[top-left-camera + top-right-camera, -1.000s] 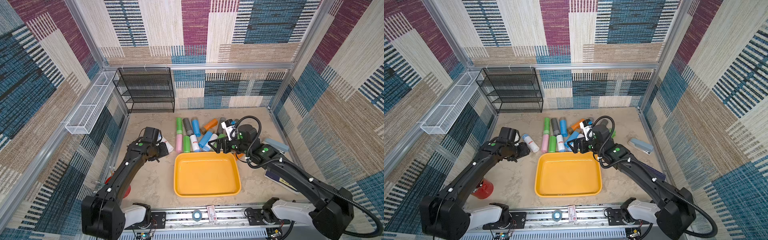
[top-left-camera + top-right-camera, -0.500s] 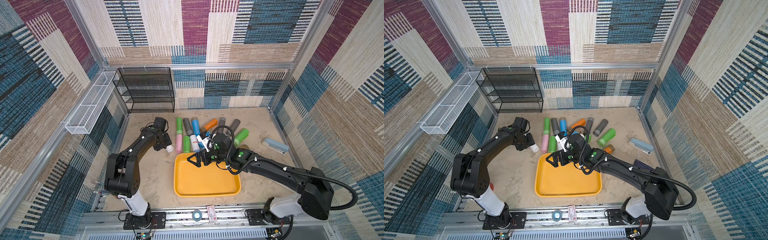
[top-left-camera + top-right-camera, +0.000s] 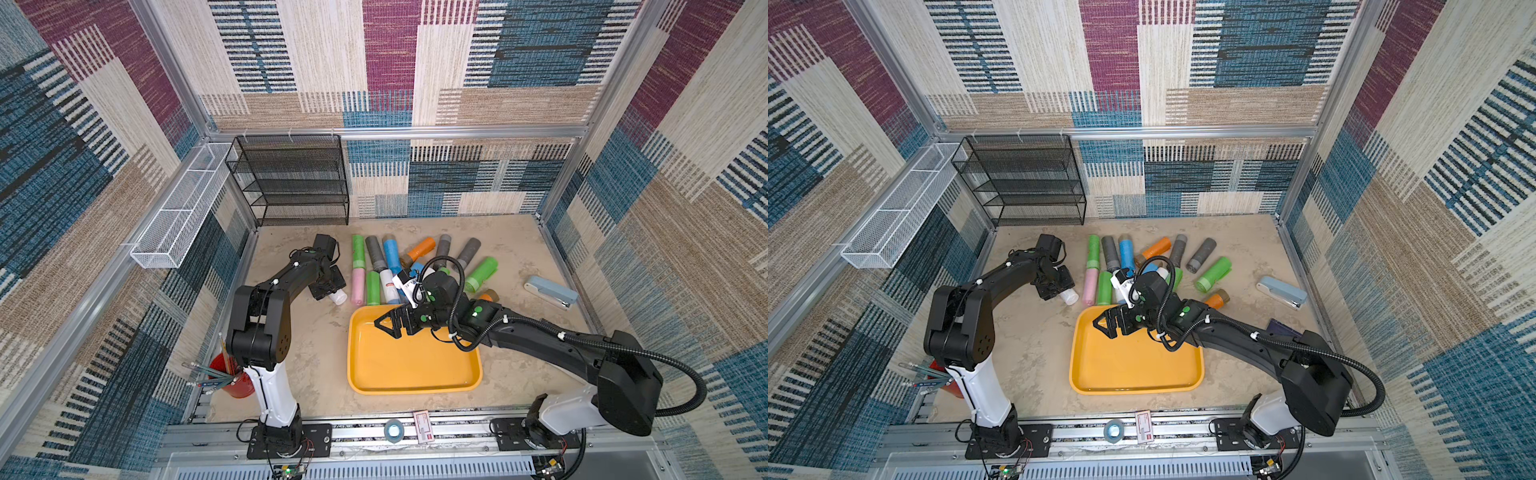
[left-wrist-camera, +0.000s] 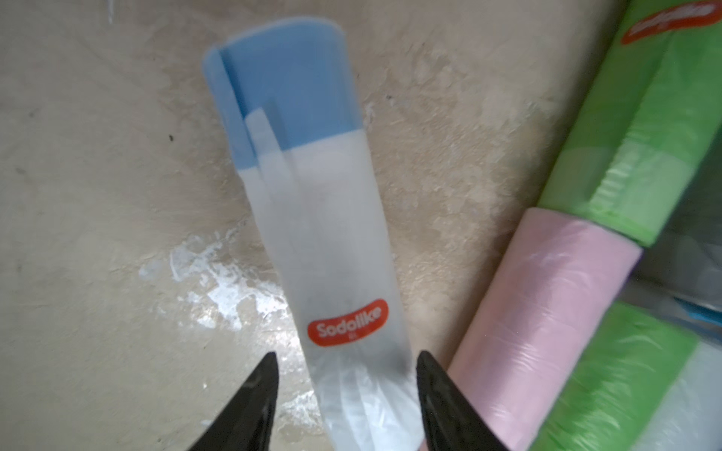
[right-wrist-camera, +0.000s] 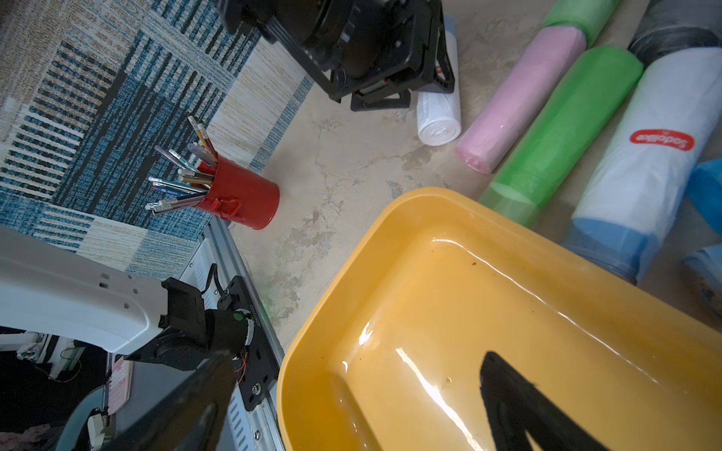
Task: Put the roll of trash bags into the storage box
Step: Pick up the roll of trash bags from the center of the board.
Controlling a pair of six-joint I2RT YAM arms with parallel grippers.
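Note:
The storage box is a shallow yellow-orange tray at the table's middle front, with nothing in it. A white and blue roll of trash bags lies on the table left of the pile. My left gripper is open and straddles this roll's white end; there is a gap at one finger, while the other finger is at the roll's side. My right gripper hangs open and holds nothing, over the box's far left corner.
Behind the box lies a pile of pink, green, grey, blue and orange rolls. A grey stapler is at the right. A red cup of pencils stands at the front left. A black mesh rack and white wire basket stand at the back left.
My right gripper has swung left from the pile of rolls to above the box. My left arm has reached farther back, onto the white and blue roll. My left arm has still moved in the last half second.

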